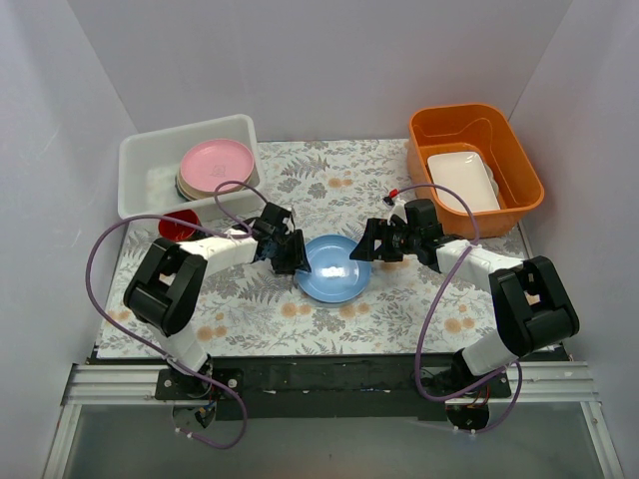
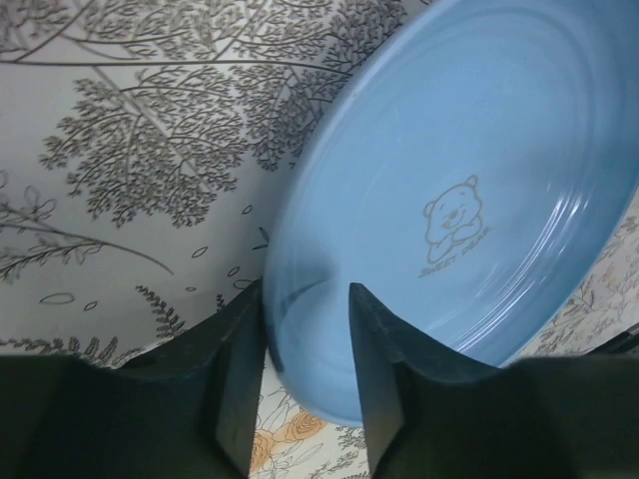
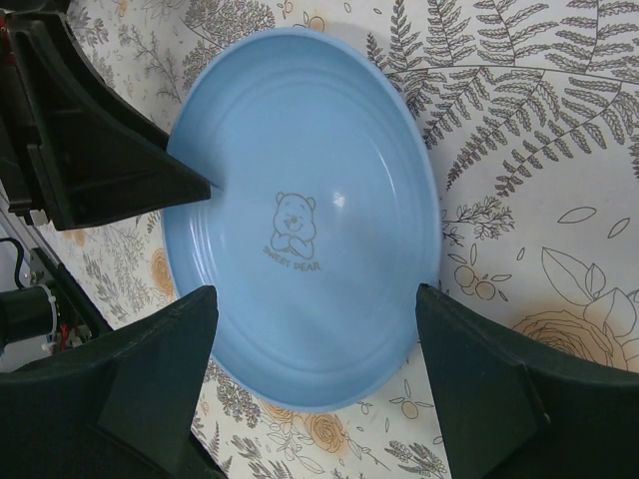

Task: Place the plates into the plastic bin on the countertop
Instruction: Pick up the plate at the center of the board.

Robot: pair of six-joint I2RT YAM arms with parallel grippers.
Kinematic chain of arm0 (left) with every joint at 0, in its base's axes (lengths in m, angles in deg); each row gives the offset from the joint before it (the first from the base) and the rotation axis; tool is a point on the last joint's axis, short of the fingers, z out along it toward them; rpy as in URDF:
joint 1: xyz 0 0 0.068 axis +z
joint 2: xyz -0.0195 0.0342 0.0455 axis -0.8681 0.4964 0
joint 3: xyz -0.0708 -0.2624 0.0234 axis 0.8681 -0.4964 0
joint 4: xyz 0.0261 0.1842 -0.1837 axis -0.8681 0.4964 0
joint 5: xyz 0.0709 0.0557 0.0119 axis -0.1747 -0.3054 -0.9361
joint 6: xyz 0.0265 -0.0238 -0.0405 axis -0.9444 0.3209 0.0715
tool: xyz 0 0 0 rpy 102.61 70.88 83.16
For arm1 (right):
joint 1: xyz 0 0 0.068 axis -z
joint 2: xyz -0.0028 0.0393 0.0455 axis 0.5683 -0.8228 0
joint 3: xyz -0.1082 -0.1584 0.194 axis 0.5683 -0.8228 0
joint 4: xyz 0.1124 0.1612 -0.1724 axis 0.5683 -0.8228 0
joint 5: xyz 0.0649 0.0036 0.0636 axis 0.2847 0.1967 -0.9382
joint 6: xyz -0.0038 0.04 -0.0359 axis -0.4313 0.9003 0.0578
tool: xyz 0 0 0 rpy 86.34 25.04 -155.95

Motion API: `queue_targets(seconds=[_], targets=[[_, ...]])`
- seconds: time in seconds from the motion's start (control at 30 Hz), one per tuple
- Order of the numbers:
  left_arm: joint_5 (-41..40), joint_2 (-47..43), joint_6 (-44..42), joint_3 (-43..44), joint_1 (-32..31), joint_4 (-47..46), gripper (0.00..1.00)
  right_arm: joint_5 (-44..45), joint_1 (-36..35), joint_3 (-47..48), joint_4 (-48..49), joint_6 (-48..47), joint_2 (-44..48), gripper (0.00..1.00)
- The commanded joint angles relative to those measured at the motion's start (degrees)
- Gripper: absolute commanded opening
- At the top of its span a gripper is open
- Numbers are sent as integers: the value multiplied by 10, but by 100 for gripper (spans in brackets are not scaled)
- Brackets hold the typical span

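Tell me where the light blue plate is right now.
In the top view, the light blue plate lies on the countertop near its middle, between the left pincer at its left rim and the right pincer on its right.

**Plain booth, soft light**

Smooth pale walls close in three sides: back wall [image 1: 329, 60], left wall [image 1: 50, 150], right wall [image 1: 599, 120]. A black bar [image 1: 329, 371] and aluminium rails [image 1: 319, 404] line the near edge. The light is even and the shadows are faint.
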Motion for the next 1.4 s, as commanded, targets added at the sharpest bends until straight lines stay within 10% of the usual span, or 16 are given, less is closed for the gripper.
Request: queue_targets(seconds=[0.0, 0.17, 1.37], targets=[[-39, 13, 4, 9, -14, 0, 31, -11, 2, 19, 5, -12, -1, 87], [-60, 16, 5, 24, -19, 14, 0, -10, 3, 19, 5, -12, -1, 87], [-181, -1, -68, 328, 92, 198, 0, -13, 3, 14, 6, -10, 18, 88]])
